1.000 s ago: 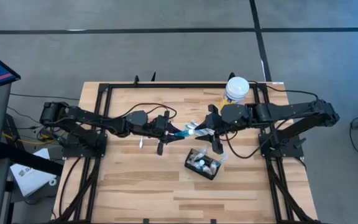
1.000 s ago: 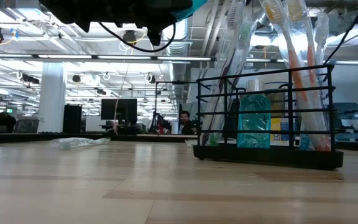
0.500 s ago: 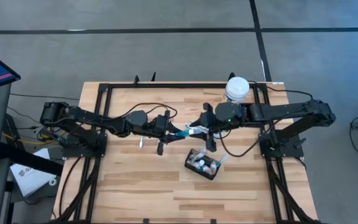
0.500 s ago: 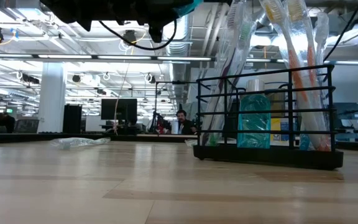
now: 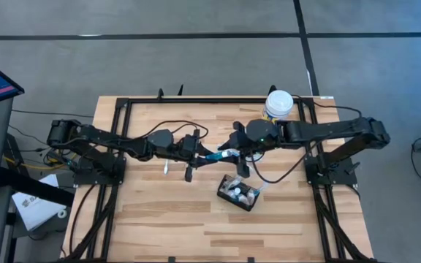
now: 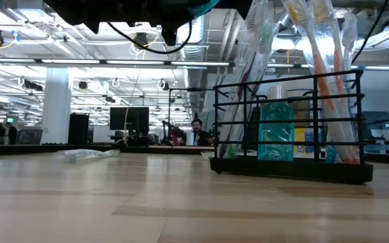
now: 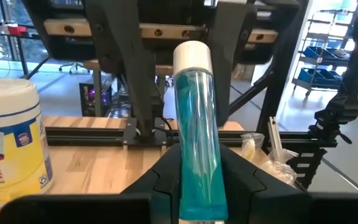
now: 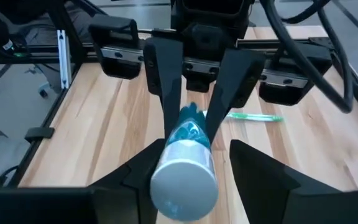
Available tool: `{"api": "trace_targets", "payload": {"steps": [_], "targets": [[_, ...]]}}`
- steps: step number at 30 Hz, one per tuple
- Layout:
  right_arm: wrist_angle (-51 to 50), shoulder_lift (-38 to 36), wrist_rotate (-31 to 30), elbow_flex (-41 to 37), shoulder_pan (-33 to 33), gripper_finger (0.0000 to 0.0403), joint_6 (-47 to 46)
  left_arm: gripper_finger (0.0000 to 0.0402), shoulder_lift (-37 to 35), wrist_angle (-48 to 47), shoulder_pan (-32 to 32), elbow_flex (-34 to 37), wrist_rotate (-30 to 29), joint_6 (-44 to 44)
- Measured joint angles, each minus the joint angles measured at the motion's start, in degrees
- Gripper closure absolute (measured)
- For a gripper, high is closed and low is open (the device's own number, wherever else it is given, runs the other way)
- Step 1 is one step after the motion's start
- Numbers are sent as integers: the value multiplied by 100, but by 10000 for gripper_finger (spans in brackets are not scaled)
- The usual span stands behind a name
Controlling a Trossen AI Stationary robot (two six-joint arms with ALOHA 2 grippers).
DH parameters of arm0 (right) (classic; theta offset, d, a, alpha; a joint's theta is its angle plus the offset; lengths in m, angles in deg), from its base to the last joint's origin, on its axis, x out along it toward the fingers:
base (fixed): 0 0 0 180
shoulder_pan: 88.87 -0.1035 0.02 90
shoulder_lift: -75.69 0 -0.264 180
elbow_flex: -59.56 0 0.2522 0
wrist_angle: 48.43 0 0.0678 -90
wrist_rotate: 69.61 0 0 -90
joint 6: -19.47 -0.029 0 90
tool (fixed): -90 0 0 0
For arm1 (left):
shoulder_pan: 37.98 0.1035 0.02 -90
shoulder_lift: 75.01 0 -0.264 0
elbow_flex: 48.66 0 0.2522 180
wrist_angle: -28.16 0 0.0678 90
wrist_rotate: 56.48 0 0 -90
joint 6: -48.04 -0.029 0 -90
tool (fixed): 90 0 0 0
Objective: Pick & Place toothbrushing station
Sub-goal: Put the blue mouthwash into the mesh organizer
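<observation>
Slid leftward: right claw (image 5: 234, 155), spread wide around teal tube (image 7: 196, 149) clamped in left claw (image 5: 207, 155); handover imminent, station (image 5: 240, 193) at five o'clock.

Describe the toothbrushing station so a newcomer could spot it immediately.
On the wooden table, look just below where the two arms meet mid-table. The toothbrushing station is a small black wire rack there, holding toothbrushes, unlike the white-lidded tub at the far edge.
</observation>
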Motion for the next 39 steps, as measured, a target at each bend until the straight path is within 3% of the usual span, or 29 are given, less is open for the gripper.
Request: {"api": "trace_targets", "payload": {"steps": [14,29,39], "targets": [[-20,-24,106,0,-7,242,-140,338,0,-20,-2,0,7,0],[-270,-22,176,226,-90,300,-173,339,-7,-85,-4,2,2,17],[-454,85,252,275,-85,291,-169,339,0,-196,-4,9,18,0]]}}
